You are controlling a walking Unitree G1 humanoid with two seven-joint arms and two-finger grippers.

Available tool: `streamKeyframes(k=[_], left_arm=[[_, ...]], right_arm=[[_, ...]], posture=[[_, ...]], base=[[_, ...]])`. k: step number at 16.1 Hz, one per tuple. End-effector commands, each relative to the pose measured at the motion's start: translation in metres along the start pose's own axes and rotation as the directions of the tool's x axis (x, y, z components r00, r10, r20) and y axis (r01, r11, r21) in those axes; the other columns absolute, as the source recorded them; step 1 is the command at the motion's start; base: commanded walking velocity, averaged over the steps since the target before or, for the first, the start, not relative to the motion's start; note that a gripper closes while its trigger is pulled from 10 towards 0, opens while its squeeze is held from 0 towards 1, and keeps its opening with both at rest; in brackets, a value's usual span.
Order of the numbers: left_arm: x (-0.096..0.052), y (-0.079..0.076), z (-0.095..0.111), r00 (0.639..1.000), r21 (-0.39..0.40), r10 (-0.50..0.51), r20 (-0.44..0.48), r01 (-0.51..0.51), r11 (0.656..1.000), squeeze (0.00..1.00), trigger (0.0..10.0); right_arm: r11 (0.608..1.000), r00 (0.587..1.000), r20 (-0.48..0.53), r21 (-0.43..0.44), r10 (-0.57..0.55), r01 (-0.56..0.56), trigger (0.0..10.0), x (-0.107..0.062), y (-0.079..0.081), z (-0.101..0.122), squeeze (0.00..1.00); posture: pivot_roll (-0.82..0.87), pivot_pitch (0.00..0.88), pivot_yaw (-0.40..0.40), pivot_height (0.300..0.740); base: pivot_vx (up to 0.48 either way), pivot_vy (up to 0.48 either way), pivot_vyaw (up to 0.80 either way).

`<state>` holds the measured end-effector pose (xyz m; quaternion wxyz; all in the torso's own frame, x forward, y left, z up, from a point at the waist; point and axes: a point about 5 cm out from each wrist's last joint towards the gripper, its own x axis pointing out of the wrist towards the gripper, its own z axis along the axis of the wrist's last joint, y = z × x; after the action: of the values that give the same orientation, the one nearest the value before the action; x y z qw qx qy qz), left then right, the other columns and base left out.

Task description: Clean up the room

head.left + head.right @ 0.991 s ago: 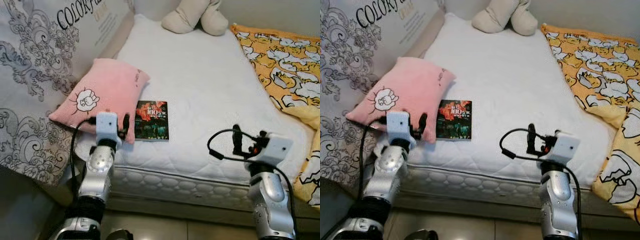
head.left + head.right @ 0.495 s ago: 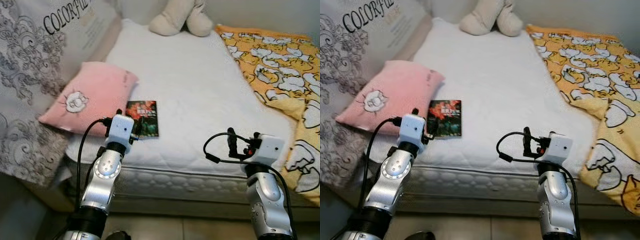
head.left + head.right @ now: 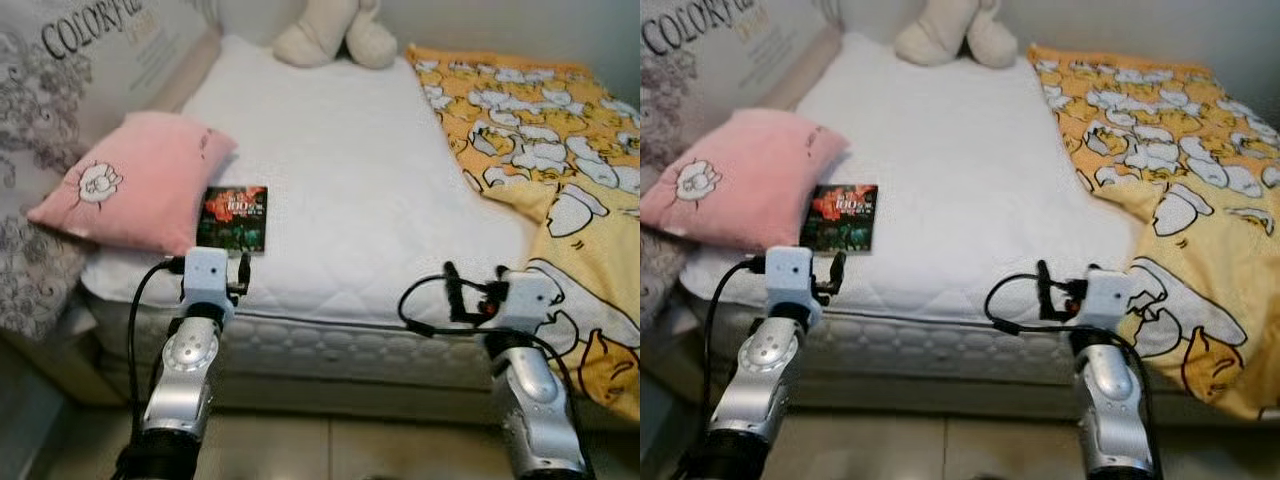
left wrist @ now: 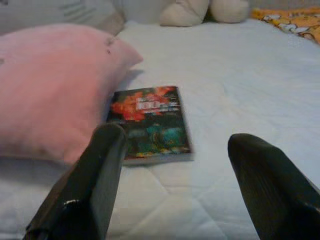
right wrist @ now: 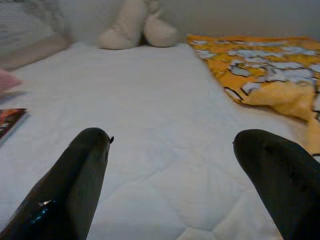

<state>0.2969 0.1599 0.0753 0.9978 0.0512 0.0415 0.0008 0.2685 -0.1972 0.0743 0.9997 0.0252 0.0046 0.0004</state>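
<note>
White quilted mattress is what you've got in front of you, and the main thing on it is a small book with a dark red-and-green cover, lying flat near the front-left part of the bed. Its left edge sits right up against a pink pillow with a little white cartoon on it; from the wrist camera they look like they're touching, or very nearly.

Your left gripper is hovering just short of the book, at the near edge of the mattress, fingers spread wide apart with nothing between them. The book sits just beyond the fingertips and is not being touched.

Your right gripper is also wide open and empty, held over the front edge of the mattress off to the right, pointing at bare bedding.

Over on the right side you've got an orange-yellow blanket with a white cartoon print, draped over the bed's front right corner. A beige plush toy sits at the far end.
</note>
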Motion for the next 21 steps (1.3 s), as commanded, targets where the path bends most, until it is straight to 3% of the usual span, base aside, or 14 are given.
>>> streamKeyframes(k=[1,8,11,14,21], left_arm=[[0.005,-0.017,0.008,0.998,-0.017,-0.059,0.021,0.06,0.998,0.0,10.0],[0.013,-0.025,0.014,0.994,-0.014,-0.1,0.03,0.101,0.995,0.0,10.0],[0.014,-0.024,0.014,0.995,0.017,-0.099,0.028,0.099,0.995,0.0,10.0],[0.022,-0.018,0.012,0.997,0.029,-0.072,0.004,0.072,0.997,0.0,10.0],[0.034,-0.027,0.02,0.986,0.055,-0.163,0.023,0.162,0.985,0.0,10.0]], right_arm=[[1.0,1.0,-0.009,-0.015,-0.02,0.02,10.0,0.0,-0.007,0.0,0.09],[0.999,1.0,-0.015,-0.038,-0.001,0.0,10.0,0.002,-0.004,0.001,0.09],[0.999,0.999,-0.034,-0.033,0.0,-0.001,10.0,-0.002,-0.003,-0.002,0.1],[0.999,0.999,-0.042,-0.032,-0.004,0.003,10.0,-0.004,-0.004,-0.005,0.1],[0.999,0.999,-0.041,-0.038,-0.032,0.03,10.0,-0.007,-0.009,-0.004,0.1]], posture=[[-0.09,0.0,-0.026,0.74],[-0.1,0.0,-0.016,0.74],[-0.1,0.0,-0.019,0.74],[-0.11,0.0,-0.012,0.74],[-0.13,0.0,0.005,0.74]], base=[[0.24,-0.412,0.0],[0.278,-0.386,0.0],[0.309,-0.362,-0.67],[0.0,0.0,-0.61],[0.0,0.0,-0.6]])
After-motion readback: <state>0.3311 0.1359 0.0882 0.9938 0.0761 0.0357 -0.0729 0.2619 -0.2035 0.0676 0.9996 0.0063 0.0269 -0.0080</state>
